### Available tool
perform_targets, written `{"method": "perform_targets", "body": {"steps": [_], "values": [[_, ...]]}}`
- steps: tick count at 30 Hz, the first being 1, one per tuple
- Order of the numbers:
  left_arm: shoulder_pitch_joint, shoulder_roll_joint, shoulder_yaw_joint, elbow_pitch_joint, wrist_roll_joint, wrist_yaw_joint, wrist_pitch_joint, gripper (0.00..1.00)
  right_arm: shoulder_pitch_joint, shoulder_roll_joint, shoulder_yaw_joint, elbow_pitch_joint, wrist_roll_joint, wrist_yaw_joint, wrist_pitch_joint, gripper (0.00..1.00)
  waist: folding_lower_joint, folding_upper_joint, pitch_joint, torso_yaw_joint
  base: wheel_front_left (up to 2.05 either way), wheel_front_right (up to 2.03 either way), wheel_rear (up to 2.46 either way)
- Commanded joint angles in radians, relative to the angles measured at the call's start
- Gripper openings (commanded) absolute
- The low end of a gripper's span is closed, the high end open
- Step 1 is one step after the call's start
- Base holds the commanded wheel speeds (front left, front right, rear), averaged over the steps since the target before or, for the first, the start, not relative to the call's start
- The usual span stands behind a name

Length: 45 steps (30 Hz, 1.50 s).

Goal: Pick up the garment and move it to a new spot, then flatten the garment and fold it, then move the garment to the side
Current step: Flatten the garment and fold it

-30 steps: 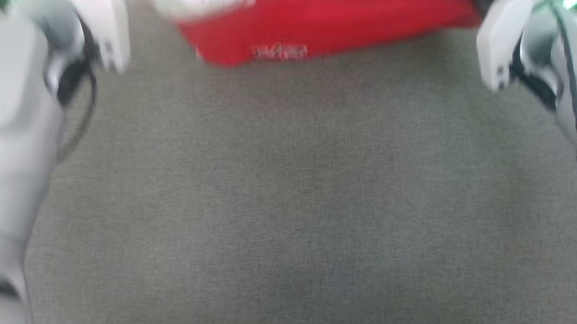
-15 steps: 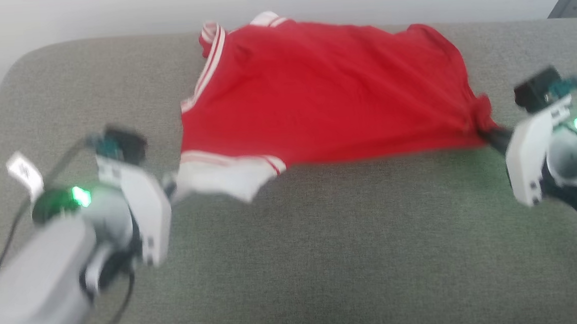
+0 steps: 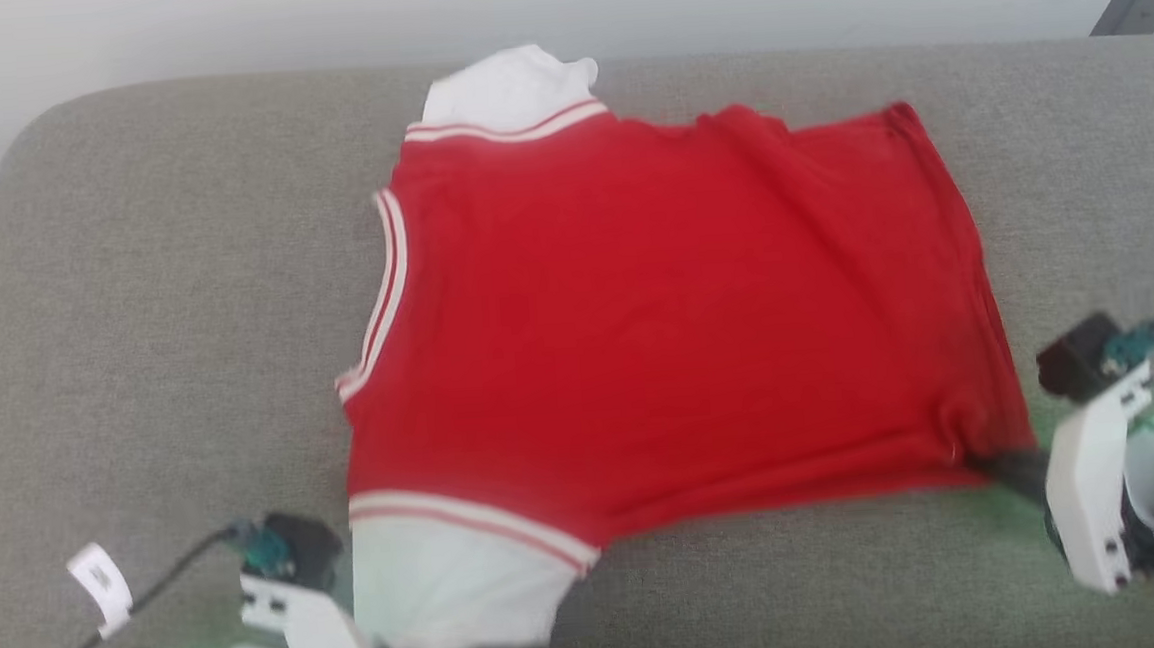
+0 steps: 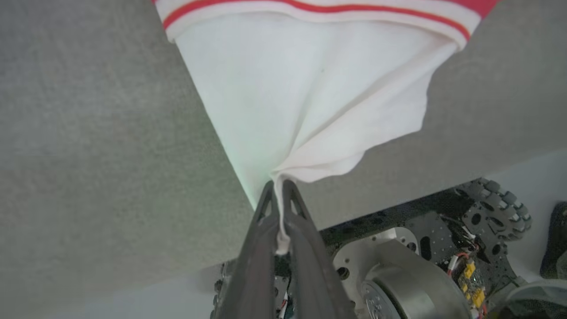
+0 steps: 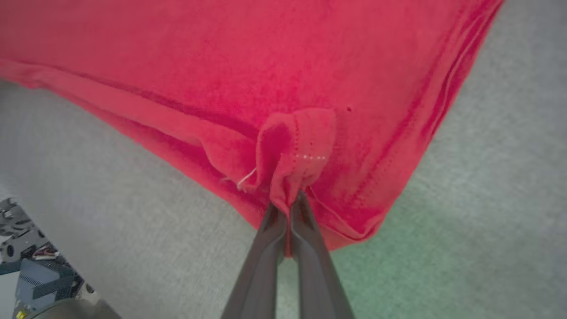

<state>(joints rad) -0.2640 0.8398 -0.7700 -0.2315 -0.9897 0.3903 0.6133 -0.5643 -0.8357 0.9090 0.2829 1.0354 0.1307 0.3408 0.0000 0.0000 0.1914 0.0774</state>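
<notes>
L gripper (image 4: pixel 277 186), nearest the robot at the grey pad's (image 3: pixel 134 291) front edge: jaws pinched tight on the tip of the near white sleeve (image 4: pixel 310 88), cloth fanning out taut from the tips. In the L wrist view the wheeled base (image 4: pixel 398 266) shows just past the pad edge, so this grip sits right at the rim. R gripper (image 5: pixel 288 201): also fully closed, nipping a bunched fold of the red hem corner (image 5: pixel 297 146).

Change vs 0.5 s ago: head cam framing is the same, but both grippers have come back toward the robot, and the garment (image 3: pixel 657 319) came with them. It was a humped, wrinkled strip strung between the 2 grips; now it lies spread mostly flat over the middle of the pad, plain red face up, no number visible. 1 s ago the head view was blurred and aimed lower, so that part is cam motion.

Farther out: striped trim runs down the L side, a few soft ridges remain near the R hem edge, and the far sleeve (image 3: pixel 507 88) is opened out white near the pad's back edge, by the wall (image 3: pixel 617 1).

Meaning, as I judge it: relocation done, drag-flatten about finished. Next prob. release both corners, smooth residual wrinkles, start fold. Risk: near sleeve slipping over the front rim on release.
</notes>
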Motion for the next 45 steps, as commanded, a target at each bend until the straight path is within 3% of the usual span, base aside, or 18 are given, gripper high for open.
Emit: {"method": "perform_targets", "body": {"steps": [1,13,20,23,28,39,45], "values": [[0.036,0.013,-0.011,-0.028,-0.006,0.021,0.013,0.0,0.043,-0.022,-0.008,-0.039,0.024,0.0,0.017,0.0,0.0,0.0,0.002,0.0,0.0,0.0,0.0],[0.101,0.076,0.0,-0.138,-0.028,0.113,0.047,0.0,0.209,-0.079,-0.096,-0.174,0.041,0.0,0.027,0.0,0.0,0.0,0.011,-0.012,0.0,0.0,0.0],[0.001,0.151,0.066,-0.208,0.041,0.114,0.036,0.0,0.219,-0.041,-0.217,-0.19,0.002,0.0,0.011,0.0,0.0,0.0,0.002,-0.031,0.0,0.0,0.0],[-0.079,0.177,0.09,-0.202,0.082,0.078,0.032,0.0,0.189,-0.011,-0.271,-0.178,-0.024,0.0,0.027,0.0,0.0,0.0,0.004,-0.041,0.0,0.0,0.0],[-0.244,0.153,0.101,-0.126,0.152,-0.01,0.036,0.0,0.123,0.058,-0.334,-0.143,-0.089,0.0,0.063,0.0,0.0,0.0,0.024,-0.057,0.0,0.0,0.0],[-0.541,-0.073,0.034,0.338,0.215,-0.254,-0.024,0.0,-0.072,0.208,-0.36,0.024,-0.24,0.0,0.083,0.0,0.0,0.0,0.123,-0.079,0.0,0.0,0.0],[-0.615,-0.188,-0.004,0.581,0.198,-0.343,-0.042,0.0,-0.142,0.261,-0.323,0.12,-0.27,0.0,0.083,0.0,0.0,0.0,0.164,-0.08,0.0,0.0,0.0]]}}
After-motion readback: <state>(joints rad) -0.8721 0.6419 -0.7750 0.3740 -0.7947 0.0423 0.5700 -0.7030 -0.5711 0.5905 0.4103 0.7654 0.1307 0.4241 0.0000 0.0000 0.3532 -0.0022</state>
